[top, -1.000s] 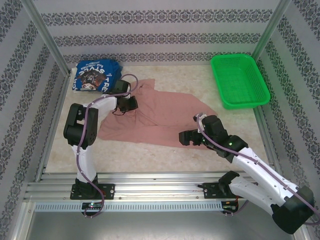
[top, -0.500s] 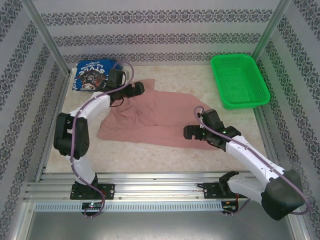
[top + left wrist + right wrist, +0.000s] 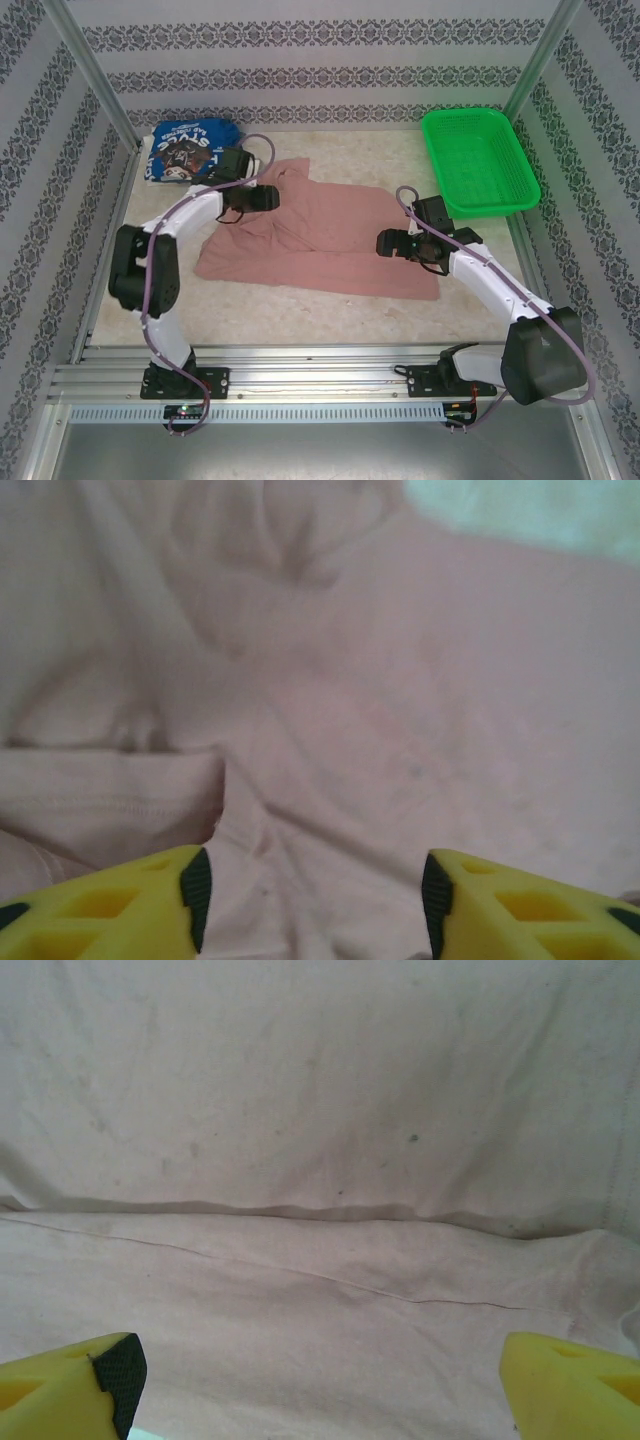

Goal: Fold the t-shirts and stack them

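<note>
The pink t-shirt (image 3: 320, 240) lies spread and wrinkled across the middle of the table. The blue t-shirt (image 3: 190, 150), with white lettering, sits folded at the back left corner. My left gripper (image 3: 268, 197) hovers over the pink t-shirt's upper left part. In the left wrist view the left gripper (image 3: 312, 900) is open, its yellow fingers (image 3: 150, 900) apart over creased pink t-shirt (image 3: 330, 710) cloth. My right gripper (image 3: 385, 243) is over the shirt's right side. In the right wrist view the right gripper (image 3: 320, 1385) stands wide open above a folded pink t-shirt (image 3: 320, 1270) edge, holding nothing.
A green mesh basket (image 3: 480, 160) stands at the back right, just beyond the right arm. Patterned walls and metal posts close in the table on three sides. Bare tabletop (image 3: 300, 310) shows between the pink shirt and the near rail.
The left gripper was shut low on the pink shirt's upper left; it has opened and lifted off. The right gripper has moved back and right over the shirt, staying open.
</note>
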You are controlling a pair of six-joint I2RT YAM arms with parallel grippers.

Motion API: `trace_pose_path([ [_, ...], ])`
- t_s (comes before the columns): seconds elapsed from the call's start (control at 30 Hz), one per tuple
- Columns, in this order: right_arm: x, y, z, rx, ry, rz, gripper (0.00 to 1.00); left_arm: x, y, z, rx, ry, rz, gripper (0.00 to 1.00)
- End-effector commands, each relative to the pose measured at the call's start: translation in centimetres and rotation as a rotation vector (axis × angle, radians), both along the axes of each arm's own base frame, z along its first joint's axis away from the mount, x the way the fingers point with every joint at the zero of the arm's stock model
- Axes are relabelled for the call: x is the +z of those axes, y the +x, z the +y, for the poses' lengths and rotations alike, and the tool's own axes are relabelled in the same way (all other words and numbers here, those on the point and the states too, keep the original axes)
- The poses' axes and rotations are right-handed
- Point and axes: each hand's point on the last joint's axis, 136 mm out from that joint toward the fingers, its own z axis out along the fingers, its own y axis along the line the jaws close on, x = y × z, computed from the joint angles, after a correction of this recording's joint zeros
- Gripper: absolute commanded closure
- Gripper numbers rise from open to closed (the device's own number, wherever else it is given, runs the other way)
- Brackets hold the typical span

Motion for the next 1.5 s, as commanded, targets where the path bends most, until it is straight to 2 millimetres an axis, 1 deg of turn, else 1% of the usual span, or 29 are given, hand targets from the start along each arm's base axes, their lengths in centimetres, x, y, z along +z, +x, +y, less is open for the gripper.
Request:
trace_pose_path([
  [0.0,0.5,-0.2,0.5,0.035,0.020,-0.021,0.08,-1.7,-1.5,1.3,-0.013,0.138,0.099,0.44],
  [0.03,0.5,-0.3,0.5,0.035,0.019,-0.025,0.08,-2.0,-1.6,1.7,-0.001,0.156,0.099,0.44],
  [0.07,0.4,-0.4,0.5,0.038,0.020,-0.030,0.08,-2.1,-1.6,1.7,0.000,0.157,0.093,0.44],
  [0.13,0.2,-0.6,0.4,0.039,0.019,-0.029,0.08,-2.7,-1.4,1.3,-0.016,0.160,0.091,0.41],
  [0.23,0.0,-0.9,0.4,0.039,0.026,-0.031,0.08,-3.1,-0.4,0.5,-0.020,0.138,0.069,0.41],
  [0.3,-0.2,-1.1,0.5,0.036,0.036,-0.028,0.08,-3.5,0.1,0.2,-0.034,0.156,0.074,0.42],
  [0.37,-0.3,-1.3,0.5,0.037,0.040,-0.023,0.08,-4.4,0.2,0.3,-0.037,0.189,0.112,0.46],
  [0.4,-0.4,-1.5,0.4,0.035,0.036,-0.020,0.08,-4.7,0.1,0.8,-0.024,0.213,0.129,0.48],
  [0.47,-0.5,-1.7,0.2,0.029,0.031,-0.022,0.08,-4.8,0.0,1.6,0.003,0.241,0.137,0.51],
  [0.53,-0.5,-1.9,0.1,0.029,0.028,-0.022,0.08,-4.5,-0.1,1.5,0.008,0.239,0.128,0.52],
  [0.63,-0.5,-2.0,0.0,0.029,0.028,-0.025,0.08,-4.6,-0.1,1.7,0.001,0.256,0.138,0.54],
  [0.77,-0.4,-2.1,-0.1,0.024,0.028,-0.028,0.08,-5.3,-0.2,1.1,-0.027,0.239,0.163,0.57],
  [0.9,-0.1,-2.3,-0.3,0.020,0.028,-0.036,0.08,-6.1,-0.6,1.5,-0.026,0.256,0.186,0.59],
  [1.03,0.0,-2.4,-0.5,0.015,0.029,-0.043,0.08,-6.7,-0.4,1.4,-0.028,0.262,0.199,0.66],
  [1.07,0.0,-2.5,-0.6,0.012,0.027,-0.044,0.08,-6.8,-0.4,1.4,-0.029,0.263,0.202,0.69],
  [1.17,0.0,-2.7,-0.9,0.002,0.021,-0.045,0.08,-6.2,-0.2,1.1,-0.036,0.253,0.183,0.84],
  [1.2,0.0,-2.7,-1.0,-0.001,0.020,-0.046,0.08,-6.0,-0.1,0.8,-0.044,0.249,0.175,0.87],
  [1.33,-0.2,-2.7,-1.1,-0.007,0.021,-0.042,0.07,-4.8,0.4,0.0,-0.077,0.256,0.144,0.94],
  [1.47,-0.5,-2.7,-1.1,-0.008,0.021,-0.033,0.07,-3.8,0.9,-1.0,-0.107,0.243,0.113,0.97],
])
